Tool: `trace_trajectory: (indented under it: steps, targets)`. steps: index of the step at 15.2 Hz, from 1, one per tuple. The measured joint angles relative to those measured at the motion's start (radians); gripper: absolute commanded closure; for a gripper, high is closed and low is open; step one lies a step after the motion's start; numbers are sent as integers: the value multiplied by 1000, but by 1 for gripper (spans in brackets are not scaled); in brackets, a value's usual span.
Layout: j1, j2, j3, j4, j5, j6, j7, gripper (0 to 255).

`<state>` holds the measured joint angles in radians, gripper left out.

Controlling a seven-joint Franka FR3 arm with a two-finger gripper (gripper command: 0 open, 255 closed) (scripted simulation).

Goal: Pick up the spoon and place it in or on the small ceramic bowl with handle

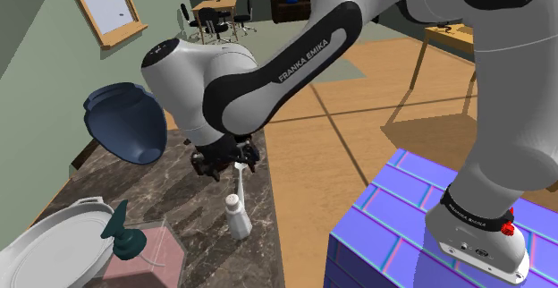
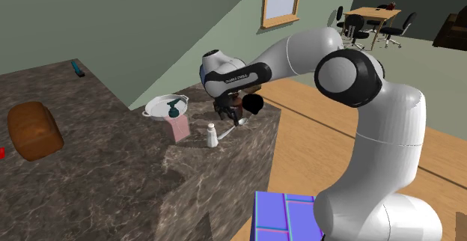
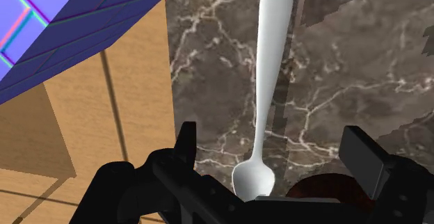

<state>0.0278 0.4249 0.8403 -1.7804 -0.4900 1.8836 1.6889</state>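
Going across from the shoulder view's left, a white pan (image 1: 40,250) and a pink box (image 1: 152,258) are sitting to that side of the white bottle (image 1: 237,216). The dark blue bowl (image 1: 125,123) is resting further along the worktop (image 1: 201,250), beyond the bottle. The hand (image 1: 228,163) is hovering between bowl and bottle. The white spoon (image 1: 240,179) is lying on the stone under it, one end reaching toward the bottle. The blue tiled stand (image 1: 393,232) is sitting off on the bottle's other side.

The hand is released: its fingers (image 3: 186,142) are standing apart on either side of the spoon's neck, touching nothing.

What is worrying me is the grip point. The fingers are straddling the spoon close to its scoop end, so I would expect the long handle to be swinging or slipping once lifted. A skewed closing could also be nudging the spoon toward the bottle, or off the worktop's edge, which is running close alongside.

The wrist view is giving the clear gap on each side of the spoon — a gap the arm's bulk is making hard to judge from the shoulder view. The second exterior view is adding how near the bowl (image 2: 254,102) is sitting to the hand, near enough to be bumped.
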Motion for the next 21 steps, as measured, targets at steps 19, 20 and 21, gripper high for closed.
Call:
trace_trajectory:
  steps: [19, 20, 21]
  targets:
    - [5, 40, -27, -48, -42, 76, 33, 255]
    - [5, 40, -27, -48, -43, 75, 33, 255]
    - [5, 40, -27, -48, -43, 75, 33, 255]
